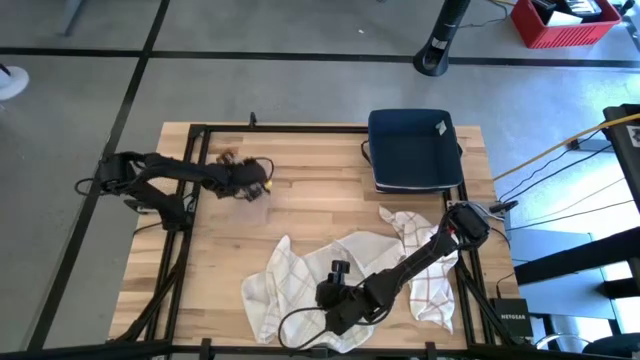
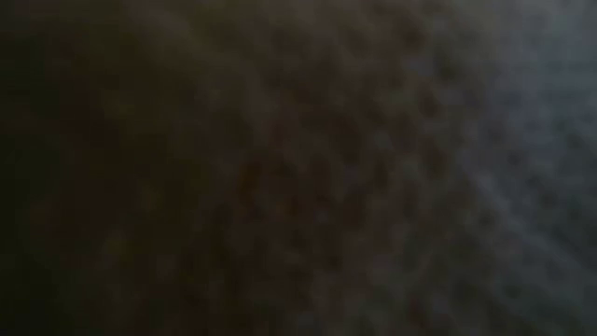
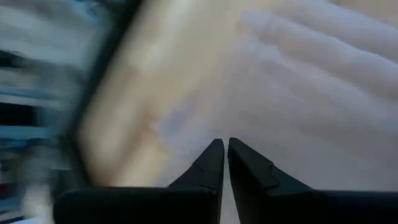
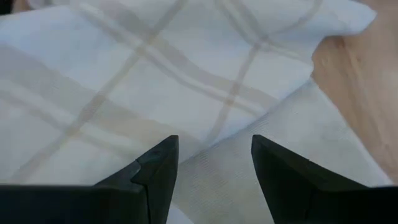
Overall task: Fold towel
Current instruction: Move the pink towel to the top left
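- The towel (image 1: 350,275), white with a faint tan check, lies crumpled along the table (image 1: 320,200) edge at about 5 to 6 o'clock in the high view, spread in loose humps from the table's middle bottom out toward 4 o'clock
- No clean fold shows anywhere on it: edges curl, one corner sticks up toward the blue tray (image 1: 413,150), and the cloth is bunched, not flat
- The right gripper (image 1: 335,297) sits low over the towel's 6 o'clock portion, its arm reaching in from the table's 4 o'clock corner
- In the right wrist view its two dark fingers (image 4: 155,171) stand apart with wrinkled cloth (image 4: 211,124) between and beyond them; they are released, gripping nothing that I can see
- The left gripper (image 1: 250,180) is well apart from the towel, over bare wood at about 10 o'clock on the table
- Its fingers (image 3: 214,165) are clenched together, nearly touching, most likely with something between them
- The blue tray sits at about 1 o'clock, empty as far as the high view shows, just beyond the towel's upper corner
- The low view is dark and gives nothing readable
- By my judgement the task is at its very start: nothing is folded, and the cloth probably needs flattening first
- What is left: taking hold of an edge or corner, spreading the towel, then making every fold
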Controlling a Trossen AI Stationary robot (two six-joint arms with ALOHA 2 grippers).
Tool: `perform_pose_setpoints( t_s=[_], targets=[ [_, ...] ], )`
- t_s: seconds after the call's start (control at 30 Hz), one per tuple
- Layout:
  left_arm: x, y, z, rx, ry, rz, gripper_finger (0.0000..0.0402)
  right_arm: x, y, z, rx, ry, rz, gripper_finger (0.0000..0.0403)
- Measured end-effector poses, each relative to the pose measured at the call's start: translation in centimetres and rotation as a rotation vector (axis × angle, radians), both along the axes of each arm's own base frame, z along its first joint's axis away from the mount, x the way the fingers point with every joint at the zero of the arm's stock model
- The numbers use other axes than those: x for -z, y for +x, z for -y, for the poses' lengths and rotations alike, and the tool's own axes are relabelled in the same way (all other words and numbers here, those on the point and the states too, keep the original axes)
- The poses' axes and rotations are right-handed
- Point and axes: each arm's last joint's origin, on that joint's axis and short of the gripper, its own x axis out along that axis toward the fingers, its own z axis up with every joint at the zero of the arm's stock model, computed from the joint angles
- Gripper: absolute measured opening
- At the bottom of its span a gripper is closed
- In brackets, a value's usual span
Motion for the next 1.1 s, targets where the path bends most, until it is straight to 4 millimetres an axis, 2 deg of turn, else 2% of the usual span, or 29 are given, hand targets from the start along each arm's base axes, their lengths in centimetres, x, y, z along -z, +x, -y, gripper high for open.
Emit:
perform_pose_setpoints(
  t_s=[0.1, 0.23, 0.33, 0.4, 0.5, 0.7, 0.87, 1.1],
  targets=[
    [-1.0, -0.4, -2.0, -0.029, 0.080, -0.094, 0.0017, 0.0, 0.0, -0.1, 0.000, 0.005, 0.006, 0.0207],
    [-3.7, 0.3, -2.1, -0.046, 0.097, 0.030, 0.0017, -0.1, 0.1, 0.0, 0.013, -0.003, 0.014, 0.0207],
    [-5.3, 0.8, -1.1, 0.032, -0.035, 0.234, 0.0017, -0.1, 0.1, 0.1, 0.007, -0.015, 0.016, 0.0207],
    [-5.8, 0.8, -0.2, 0.069, -0.225, 0.391, 0.0017, 0.0, 0.1, 0.1, 0.005, -0.019, 0.012, 0.0207],
    [-4.9, 0.3, 1.0, 0.029, -0.425, 0.495, 0.0017, 0.0, 0.0, 0.0, 0.008, -0.015, 0.013, 0.0207],
    [-0.8, -1.5, 2.0, -0.101, -0.494, 0.470, 0.0017, -0.1, 0.2, -0.2, -0.006, 0.027, 0.014, 0.0207],
    [0.6, -2.3, 1.6, -0.122, -0.431, 0.441, 0.0017, -0.2, 0.3, -0.2, -0.012, 0.037, 0.023, 0.0207],
    [0.8, -3.8, 0.1, -0.117, -0.241, 0.232, 0.0017, -0.2, 0.3, -0.2, -0.017, 0.032, 0.022, 0.0207]
  ],
)
